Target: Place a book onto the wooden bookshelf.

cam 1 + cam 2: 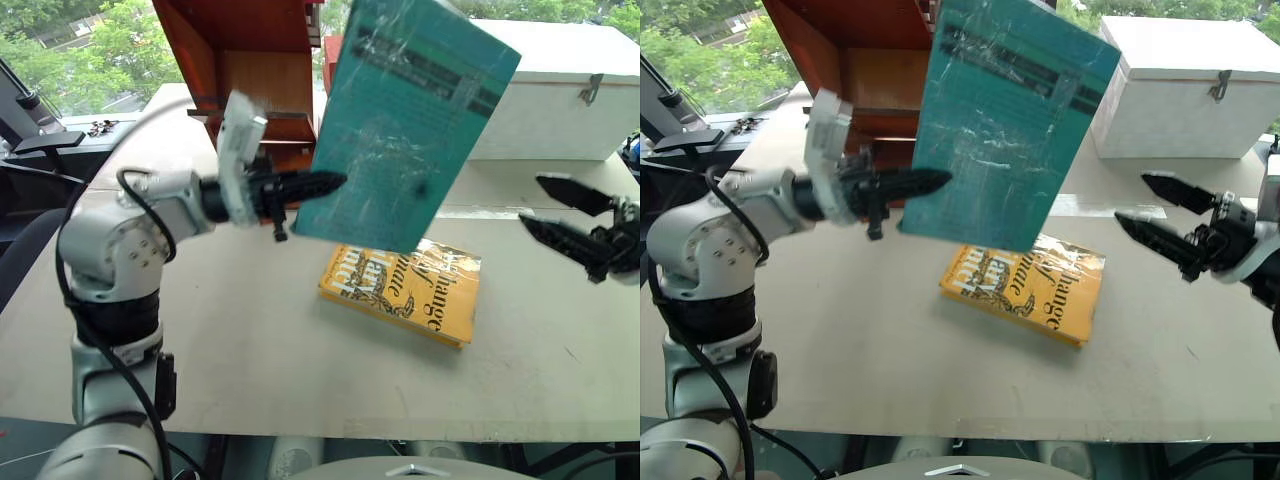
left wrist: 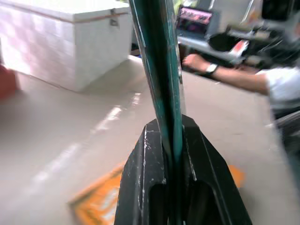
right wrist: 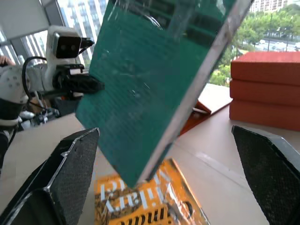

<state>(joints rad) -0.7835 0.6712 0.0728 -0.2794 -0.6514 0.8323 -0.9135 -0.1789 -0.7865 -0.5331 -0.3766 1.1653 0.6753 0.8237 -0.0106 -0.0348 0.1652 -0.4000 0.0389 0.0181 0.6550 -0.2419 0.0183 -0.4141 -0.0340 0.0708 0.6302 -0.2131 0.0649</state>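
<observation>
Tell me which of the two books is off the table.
The teal-green book, clamped at its edge by the left gripper and held up in the air. The yellow book lies flat on the table.

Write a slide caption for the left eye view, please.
Left gripper holds teal-green plastic-wrapped book above yellow book; right gripper open.

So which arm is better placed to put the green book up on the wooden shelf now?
Left, most likely. The left gripper is shut on the book, holding it up off the table in front of the shelf. The right gripper is open and empty, off to the side.
</observation>
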